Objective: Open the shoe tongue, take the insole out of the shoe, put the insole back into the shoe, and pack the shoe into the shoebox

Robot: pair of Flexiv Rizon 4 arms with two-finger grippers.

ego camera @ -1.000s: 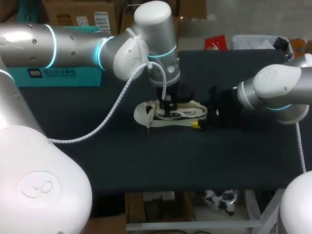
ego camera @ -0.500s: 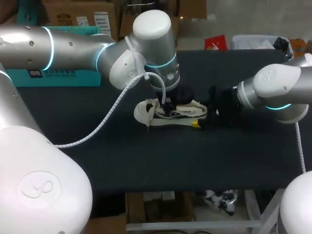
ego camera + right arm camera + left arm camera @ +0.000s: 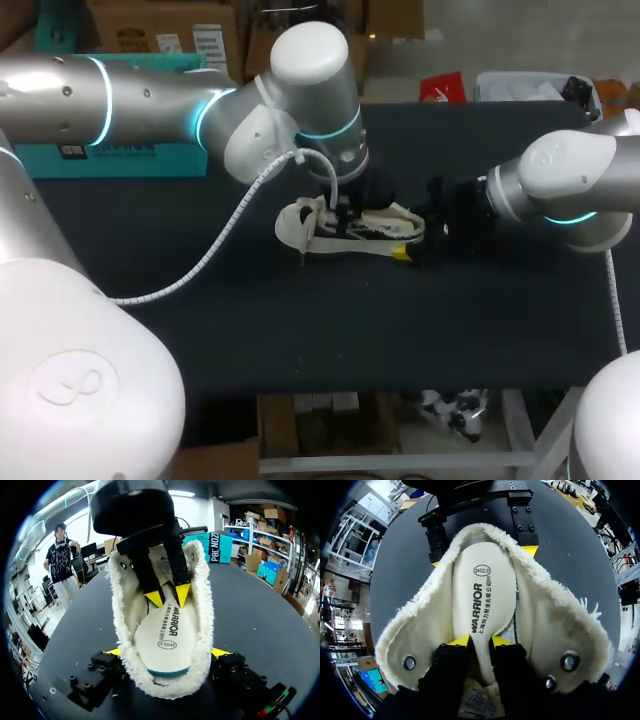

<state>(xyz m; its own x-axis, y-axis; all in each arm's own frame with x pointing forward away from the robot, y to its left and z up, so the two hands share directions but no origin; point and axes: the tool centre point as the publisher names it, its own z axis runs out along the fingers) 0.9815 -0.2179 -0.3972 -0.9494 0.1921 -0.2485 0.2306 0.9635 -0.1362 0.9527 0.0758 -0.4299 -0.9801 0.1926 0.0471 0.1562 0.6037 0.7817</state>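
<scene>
A cream fleece-lined shoe (image 3: 350,232) lies mid-table, toe to the left. My left gripper (image 3: 344,212) reaches down into its opening. In the left wrist view the white insole (image 3: 482,590) runs between that gripper's (image 3: 480,641) yellow tips, and they pinch its narrow front part. My right gripper (image 3: 413,246) is at the heel. In the right wrist view the shoe's heel (image 3: 200,625) sits between its (image 3: 166,652) widely spread fingers, which press against both sides. The insole (image 3: 167,630) lies inside, with the left gripper's fingertips (image 3: 155,598) on it.
A teal box (image 3: 130,152) stands at the table's back left, behind my left arm. The dark tabletop (image 3: 300,330) stretches in front of the shoe. A white cable (image 3: 215,250) hangs from the left arm over the table.
My left gripper has shifted a little sideways in the shoe and its fingers have closed onto the insole. The right arm and the shoe's heel have stayed put.
</scene>
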